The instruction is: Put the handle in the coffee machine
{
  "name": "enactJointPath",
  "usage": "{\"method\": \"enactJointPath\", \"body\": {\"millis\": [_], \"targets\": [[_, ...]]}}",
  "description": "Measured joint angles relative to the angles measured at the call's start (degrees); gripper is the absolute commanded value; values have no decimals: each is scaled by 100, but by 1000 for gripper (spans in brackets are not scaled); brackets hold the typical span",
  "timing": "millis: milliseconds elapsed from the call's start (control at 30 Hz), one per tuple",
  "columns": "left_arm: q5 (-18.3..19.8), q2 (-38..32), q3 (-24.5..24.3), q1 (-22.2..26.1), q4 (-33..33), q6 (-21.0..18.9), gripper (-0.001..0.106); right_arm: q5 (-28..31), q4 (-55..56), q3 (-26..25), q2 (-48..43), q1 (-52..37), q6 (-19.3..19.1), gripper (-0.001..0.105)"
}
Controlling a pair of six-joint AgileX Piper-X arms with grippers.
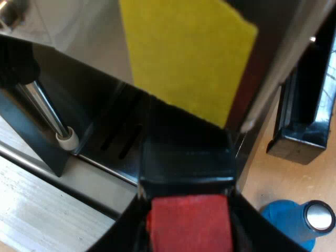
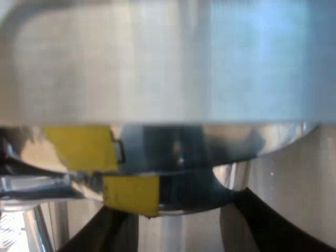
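Observation:
The holder's dark handle (image 1: 186, 163) reaches in under the espresso machine's steel front (image 1: 94, 42), just below a yellow patch (image 1: 184, 52). Its red end (image 1: 189, 223) sits between the black fingers of my left gripper (image 1: 189, 233), which is shut on it. My right gripper (image 2: 178, 239) is close up at the machine's steel front (image 2: 168, 63). Its two fingers (image 2: 107, 231) stand wide apart with nothing between them. Just beyond them a rounded metal part (image 2: 178, 184) hangs under the front, with a yellow patch (image 2: 131, 194) beside it.
A blue tamper (image 1: 296, 223) stands on the wooden table near my left gripper. The steam wand (image 1: 47, 113) slants down to the slotted drip tray (image 1: 118, 142). A glossy black block (image 1: 304, 121) stands beside the machine.

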Motion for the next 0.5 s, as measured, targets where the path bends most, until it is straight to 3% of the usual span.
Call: {"method": "enactJointPath", "body": {"millis": [300,400,467,500], "targets": [[27,0,0,7,0,0,2,0,-2,1,0,0,0,39],[27,0,0,7,0,0,17,0,-2,1,0,0,0,39],[27,0,0,7,0,0,40,0,-2,1,0,0,0,39],[27,0,0,7,0,0,46,0,-2,1,0,0,0,39]]}}
